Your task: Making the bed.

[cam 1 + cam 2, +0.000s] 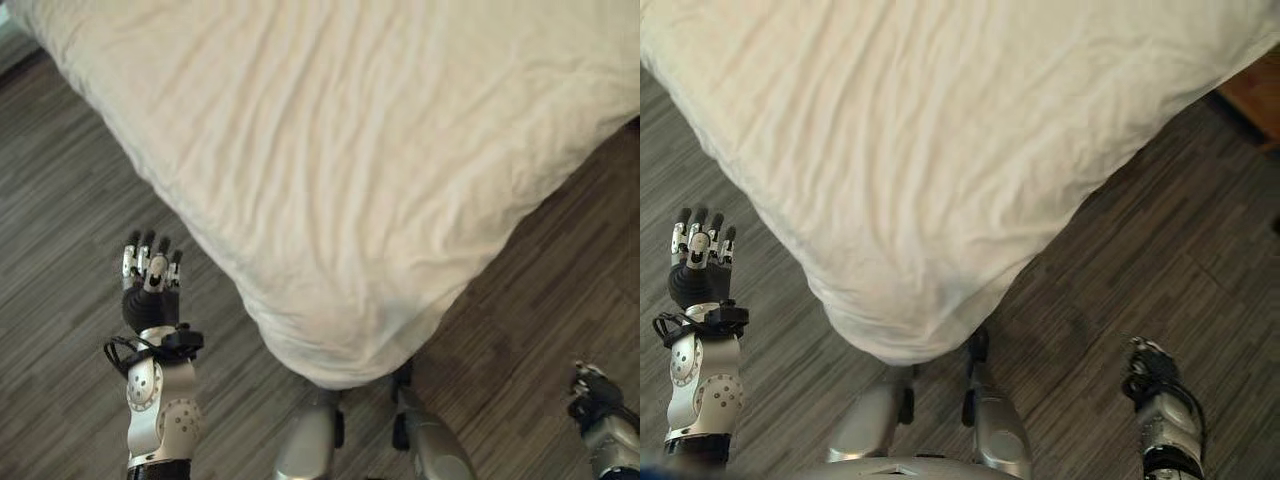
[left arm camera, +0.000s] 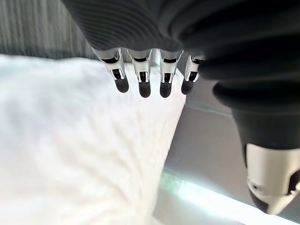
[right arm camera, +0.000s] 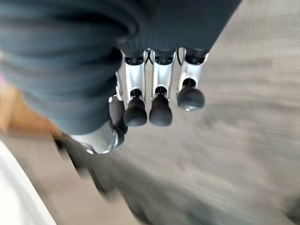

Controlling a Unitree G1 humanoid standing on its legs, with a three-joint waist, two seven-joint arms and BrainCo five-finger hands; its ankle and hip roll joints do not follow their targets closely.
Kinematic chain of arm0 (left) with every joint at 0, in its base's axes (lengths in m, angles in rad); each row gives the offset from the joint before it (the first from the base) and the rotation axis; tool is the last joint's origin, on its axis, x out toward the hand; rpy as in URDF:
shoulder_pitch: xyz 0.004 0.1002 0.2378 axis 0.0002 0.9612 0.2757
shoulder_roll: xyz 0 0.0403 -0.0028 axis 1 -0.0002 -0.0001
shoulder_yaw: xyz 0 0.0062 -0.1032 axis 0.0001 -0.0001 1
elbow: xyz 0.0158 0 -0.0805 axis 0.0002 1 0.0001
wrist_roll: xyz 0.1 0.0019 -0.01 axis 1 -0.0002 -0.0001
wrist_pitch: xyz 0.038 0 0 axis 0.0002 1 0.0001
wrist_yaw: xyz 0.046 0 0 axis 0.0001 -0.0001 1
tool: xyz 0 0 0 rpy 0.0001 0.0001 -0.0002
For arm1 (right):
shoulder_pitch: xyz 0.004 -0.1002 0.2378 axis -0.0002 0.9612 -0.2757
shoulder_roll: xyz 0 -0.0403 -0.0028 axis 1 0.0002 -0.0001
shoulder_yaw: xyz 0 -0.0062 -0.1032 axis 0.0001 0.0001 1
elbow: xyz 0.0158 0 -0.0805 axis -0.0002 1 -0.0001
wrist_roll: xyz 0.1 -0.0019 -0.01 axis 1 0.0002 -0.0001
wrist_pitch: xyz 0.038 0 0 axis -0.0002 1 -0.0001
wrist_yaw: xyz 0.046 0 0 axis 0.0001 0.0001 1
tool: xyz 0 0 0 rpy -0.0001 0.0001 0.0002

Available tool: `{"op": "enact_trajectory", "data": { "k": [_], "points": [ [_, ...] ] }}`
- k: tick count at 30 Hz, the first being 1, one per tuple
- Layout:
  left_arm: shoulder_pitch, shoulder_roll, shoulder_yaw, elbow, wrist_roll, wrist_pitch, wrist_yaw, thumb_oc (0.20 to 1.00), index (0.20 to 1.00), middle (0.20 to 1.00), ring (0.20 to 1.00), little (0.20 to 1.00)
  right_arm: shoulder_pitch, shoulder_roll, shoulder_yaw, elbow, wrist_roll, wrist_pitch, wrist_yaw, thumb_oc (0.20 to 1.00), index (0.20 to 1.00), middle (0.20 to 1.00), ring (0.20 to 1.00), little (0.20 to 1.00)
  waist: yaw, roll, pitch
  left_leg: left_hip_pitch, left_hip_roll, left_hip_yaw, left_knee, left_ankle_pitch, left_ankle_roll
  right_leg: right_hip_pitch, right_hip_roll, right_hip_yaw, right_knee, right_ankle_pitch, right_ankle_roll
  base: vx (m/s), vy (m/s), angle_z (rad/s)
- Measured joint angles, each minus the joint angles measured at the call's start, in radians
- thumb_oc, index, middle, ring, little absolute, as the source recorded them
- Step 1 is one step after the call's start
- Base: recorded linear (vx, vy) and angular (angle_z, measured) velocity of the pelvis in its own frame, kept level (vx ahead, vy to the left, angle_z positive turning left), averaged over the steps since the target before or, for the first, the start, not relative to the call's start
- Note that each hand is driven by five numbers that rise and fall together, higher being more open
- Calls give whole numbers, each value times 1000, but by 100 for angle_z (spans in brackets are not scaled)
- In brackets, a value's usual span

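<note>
Left eye view looks down on a corner of the bed [image 1: 340, 150], covered by a cream sheet [image 1: 380, 200] of soft, finely wrinkled cloth that drapes over the rounded corner and hangs toward the floor [image 1: 60, 200], which is grey-brown wood-grain planks. Out at the right edge of the right eye view sits a bit of orange-brown wood [image 1: 1255, 95], beside the bed.

I hold my left hand [image 1: 150, 275] raised over the floor just beside the bed's left edge, fingers straight and spread, gripping nothing and clear of the sheet. My right hand [image 1: 1145, 365] hangs low over the floor, well apart from the bed; its fingers [image 3: 161, 110] look loosely relaxed and carry nothing.

No writing can be read anywhere
</note>
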Motion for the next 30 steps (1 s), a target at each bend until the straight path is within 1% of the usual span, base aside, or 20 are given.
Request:
{"op": "enact_trajectory", "data": {
  "k": [1,2,5,6,7,13,16,17,18,19,20,21,22,23,24,25,26,27,28,30],
  "points": [
    [3,-8,-2,9,0,-3,4,1000,1000,1000,1000,1000,40,16,-92,-67,-4,-13,-74,1000,1000,1000,1000,1000,-12,3,-18,21,-1,8,0,-6,8,19,-1,6,0,-2,-3,64,46,-10],
    [5,-9,-1,20,0,-9,5,1000,1000,1000,1000,1000,65,29,-128,-118,-4,-31,-101,1000,1000,1000,1000,1000,-20,6,-30,32,-1,12,-1,-10,10,28,-1,9,0,-2,-4,34,46,-14],
    [24,-10,-2,48,20,-9,22,1000,1000,1000,1000,1000,129,29,-135,-285,-83,-66,-199,1000,1000,1000,1000,1000,-55,21,-87,56,-3,23,-6,-19,17,46,-3,24,0,-6,-8,55,57,-17],
    [21,-10,-13,57,21,-9,27,1000,1000,1000,1000,1000,128,28,-135,-313,-107,-88,-219,1000,1000,1000,1000,1000,-59,24,-91,74,-3,29,-6,-22,19,59,-3,32,0,-6,-8,8,30,-23],
    [16,-11,-50,59,28,-8,29,1000,1000,1000,1000,1000,116,27,-124,-349,-135,-101,-247,1000,1000,1000,1000,1000,-62,30,-119,88,-3,42,-6,-29,19,68,-2,46,-1,-9,-7,1,40,-25],
    [-29,-16,-199,62,59,-6,12,1000,1000,1000,1000,1000,112,35,25,-583,-262,-116,-264,1000,1000,1000,1000,1000,-98,63,-170,97,-7,57,-6,-27,22,72,-5,59,0,-13,-4,-38,30,-8],
    [-101,-15,-248,66,82,-4,-7,1000,1000,1000,1000,1000,82,67,91,-698,-319,-118,-237,1000,1000,1000,1000,1000,-116,64,-172,85,-8,95,0,-18,34,43,2,92,0,13,7,-226,-28,-32],
    [-120,-10,-250,66,82,-5,-10,1000,1000,1000,1000,1000,77,67,108,-719,-327,-118,-228,1000,1000,1000,1000,1000,-119,63,-172,75,-8,110,0,-15,39,24,3,110,1,32,19,-344,-31,-70],
    [-149,12,-249,67,81,-7,-8,1000,1000,1000,1000,1000,46,71,137,-735,-360,-117,-221,1000,1000,1000,1000,1000,-126,64,-169,45,7,169,5,4,74,-23,21,141,-12,93,114,-278,-15,-118],
    [-154,43,-244,66,81,-8,-7,1000,1000,1000,1000,1000,5,84,169,-724,-363,-113,-220,1000,1000,1000,1000,1000,-119,66,-162,21,39,216,27,-1,86,-65,49,149,-12,170,174,-265,24,-135],
    [-157,58,-236,80,86,-6,-11,1000,1000,1000,1000,1000,-21,91,191,-726,-369,-112,-216,1000,1000,1000,1000,1000,-110,85,-146,14,85,237,32,-6,97,-87,60,69,38,146,160,-106,24,-120],
    [-165,35,-221,94,88,1,-15,1000,1000,1000,1000,1000,-1,84,189,-728,-396,-107,-198,1000,1000,1000,1000,1000,-99,107,-137,27,125,278,24,2,103,-93,38,-129,213,23,10,-86,39,-117],
    [-128,22,-195,82,88,0,-24,1000,1000,1000,1000,1000,6,84,189,-726,-396,-97,-191,1000,1000,1000,1000,1000,-65,105,-138,56,147,329,20,3,103,-81,-9,-246,364,-38,-24,-132,-5,-160],
    [-57,22,-162,67,88,0,-29,1000,1000,1000,1000,1000,10,83,185,-731,-396,-95,-184,1000,1000,1000,1000,1000,-30,103,-140,99,169,377,20,-23,104,-22,-78,-304,507,-95,-8,-205,-39,-150],
    [-28,25,-149,67,87,1,-29,1000,1000,1000,1000,1000,16,82,175,-734,-396,-96,-183,1000,1000,1000,1000,1000,-25,100,-148,103,175,397,30,-24,103,21,-100,-306,531,-119,11,-283,-92,-124],
    [11,15,-112,63,86,0,-28,1000,1000,1000,1000,1000,10,84,157,-739,-396,-96,-186,1000,1000,1000,1000,1000,-7,73,-163,107,176,447,36,-17,96,83,-169,-306,594,-176,60,-242,-134,-76],
    [24,14,-89,64,85,-5,-25,1000,1000,1000,1000,1000,4,88,157,-741,-395,-96,-188,1000,1000,1000,1000,1000,14,60,-168,108,175,463,36,-17,95,94,-191,-306,598,-182,77,-152,-135,-100],
    [46,22,-84,63,84,-8,-17,1000,1000,1000,1000,1000,-4,95,160,-744,-395,-96,-187,1000,1000,1000,1000,1000,35,35,-177,107,168,492,43,3,75,125,-201,-308,521,-168,84,-258,-292,-132],
    [63,20,-57,75,82,-6,-10,1000,1000,1000,1000,1000,-25,104,179,-754,-394,-98,-186,1000,1000,1000,1000,1000,52,12,-177,99,186,533,64,20,54,206,-160,-354,298,-167,70,-173,-243,-124],
    [81,12,-64,67,80,-7,-13,1000,1000,1000,1000,1000,-24,108,196,-751,-392,-100,-182,1000,1000,1000,1000,1000,62,14,-180,73,226,546,115,31,57,257,-104,-358,145,-140,31,-125,-292,-73]
  ]
}}
